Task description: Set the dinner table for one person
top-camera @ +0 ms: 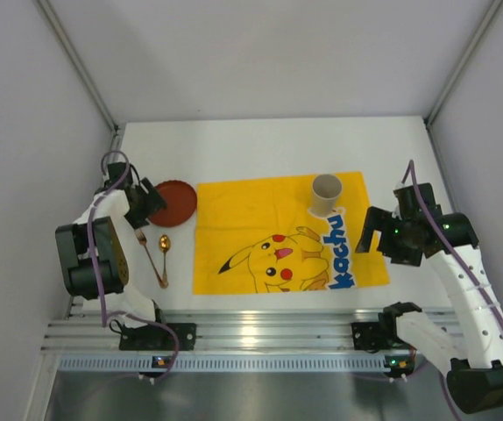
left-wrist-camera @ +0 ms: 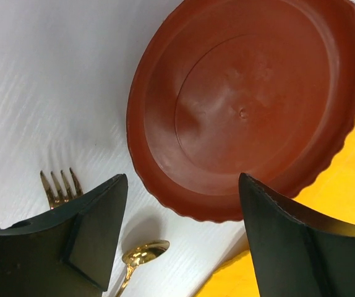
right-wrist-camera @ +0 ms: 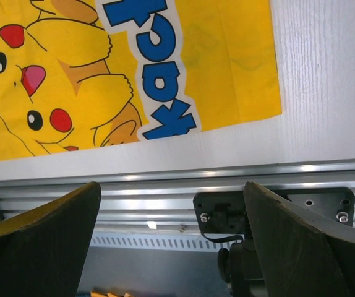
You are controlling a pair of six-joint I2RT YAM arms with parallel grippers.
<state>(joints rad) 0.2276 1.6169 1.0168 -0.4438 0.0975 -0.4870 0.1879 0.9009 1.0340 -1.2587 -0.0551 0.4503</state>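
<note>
The white surface [top-camera: 260, 145], enclosed by pale panels [top-camera: 24, 88], is covered centrally by a yellow cloth [top-camera: 234, 219] as placemat, a cup [top-camera: 326, 193] set on its far right corner. A red plate [top-camera: 174, 202] is found at the cloth's left edge, so the left claw [left-wrist-camera: 182, 179] is held open and empty above it, likely for grasping; the right claw [right-wrist-camera: 172, 185] is spread wide, empty.

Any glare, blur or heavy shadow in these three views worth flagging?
Top external: even light, bright glare on the aluminium rail. Left wrist: soft sheen on the brown plate, faint shadow by the gold spoon, left gripper dark and featureless. Right wrist: small glare spots on the rail, Pikachu cloth sharp, right gripper slightly soft.
</note>
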